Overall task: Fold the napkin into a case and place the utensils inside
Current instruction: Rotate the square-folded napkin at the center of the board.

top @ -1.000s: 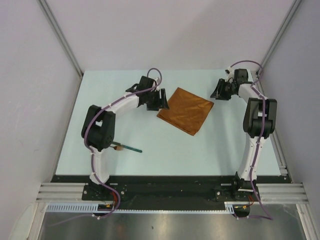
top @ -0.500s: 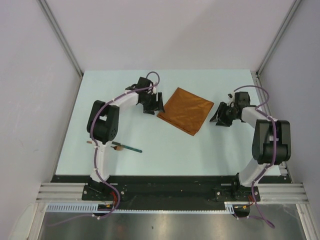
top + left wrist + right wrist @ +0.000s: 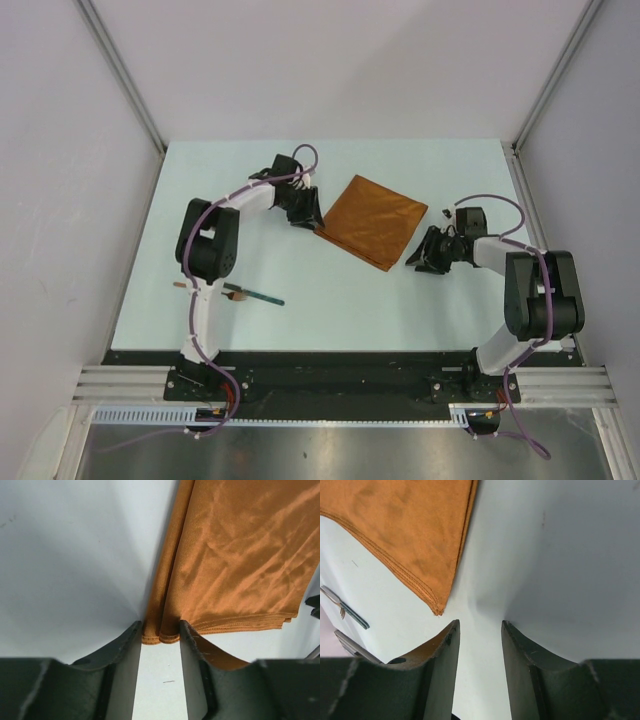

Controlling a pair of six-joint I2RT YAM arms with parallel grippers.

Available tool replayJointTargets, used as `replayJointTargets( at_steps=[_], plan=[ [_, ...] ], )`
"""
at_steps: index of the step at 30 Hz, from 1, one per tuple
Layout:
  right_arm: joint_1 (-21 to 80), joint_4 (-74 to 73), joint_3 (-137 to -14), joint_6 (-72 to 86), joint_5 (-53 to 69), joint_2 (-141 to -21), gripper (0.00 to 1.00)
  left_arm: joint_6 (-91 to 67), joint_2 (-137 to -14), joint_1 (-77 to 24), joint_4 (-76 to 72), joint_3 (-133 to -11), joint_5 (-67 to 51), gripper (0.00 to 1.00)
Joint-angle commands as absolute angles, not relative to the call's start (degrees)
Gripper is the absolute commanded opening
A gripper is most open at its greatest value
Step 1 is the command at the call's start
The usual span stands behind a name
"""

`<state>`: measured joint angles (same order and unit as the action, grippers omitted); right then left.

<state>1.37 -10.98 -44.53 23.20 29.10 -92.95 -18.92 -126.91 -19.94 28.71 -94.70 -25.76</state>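
Note:
The rust-orange napkin [image 3: 370, 220] lies folded into a layered square, turned like a diamond, in the middle of the table. My left gripper [image 3: 315, 222] is at its left corner. In the left wrist view the napkin [image 3: 235, 555] has a bunched corner wedged between both fingertips of that gripper [image 3: 160, 630], which is still closing on it. My right gripper [image 3: 413, 262] rests low just right of the napkin's near corner. It is open with only bare table between its fingers [image 3: 480, 625], and the napkin [image 3: 405, 525] ends just short of the left finger. The utensils [image 3: 255, 295], one teal-handled, lie near the left arm.
The pale table [image 3: 330, 310] ends at a black rail in front, with grey walls on the left, the back and the right. The left arm's elbow [image 3: 205, 245] hangs close above the utensils. A small brown piece [image 3: 180, 285] lies left of that arm.
The right arm swung from the far right corner toward the front and lowered beside the napkin's near corner. The left gripper slid onto the left corner and its jaws narrowed onto the cloth.

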Motion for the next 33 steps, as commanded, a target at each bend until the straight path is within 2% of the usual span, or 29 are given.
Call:
replayJointTargets(
  at_steps=[1,3,9,10,14,18,19,22,23,26,30,33],
  plan=[
    [2.1,-7.0,-44.0,24.7,30.9,-90.9,0.43,-16.5,-129.5,-19.2,30.5,-96.8,-26.6,0.36],
    [2.3,-7.1,-43.8,24.5,30.6,-90.3,0.43,-16.6,-129.6,-19.3,30.1,-96.3,-27.8,0.35],
    [1.7,-8.2,-42.9,23.9,30.1,-89.2,0.43,-18.4,-128.4,-19.4,26.7,-92.1,-32.3,0.19],
    [1.3,-8.3,-42.5,24.3,29.9,-89.0,0.43,-18.9,-128.0,-19.4,25.9,-91.0,-33.2,0.13],
    [0.4,-10.6,-41.6,26.5,25.6,-86.8,0.37,-24.8,-122.5,-21.5,18.0,-80.1,-35.1,0.01],
    [0.4,-15.5,-40.2,27.5,20.3,-83.2,0.39,-38.1,-112.8,-27.8,6.3,-64.4,-31.0,0.00],
    [0.4,-16.3,-39.1,27.5,20.0,-81.8,0.41,-41.6,-110.3,-29.3,-2.7,-56.3,-30.1,0.00],
    [-1.4,-19.7,-37.6,27.3,16.9,-77.0,0.44,-57.0,-105.7,-35.1,-17.5,-44.0,-27.4,0.00],
    [-1.4,-20.9,-37.4,26.9,16.3,-76.0,0.43,-63.1,-105.5,-38.5,-20.4,-42.0,-27.1,0.00],
    [-1.2,-25.1,-37.9,23.9,11.4,-72.5,0.44,-68.8,-106.0,-45.3,-25.9,-38.9,-25.5,0.00],
    [1.6,-27.1,-39.5,23.6,10.9,-70.3,0.42,-70.8,-102.8,-47.7,-28.5,-35.9,-21.3,0.00],
    [2.4,-27.2,-40.8,22.9,9.2,-71.4,0.42,-67.8,-100.4,-47.6,-21.8,-35.9,-19.3,0.00]
  ],
)
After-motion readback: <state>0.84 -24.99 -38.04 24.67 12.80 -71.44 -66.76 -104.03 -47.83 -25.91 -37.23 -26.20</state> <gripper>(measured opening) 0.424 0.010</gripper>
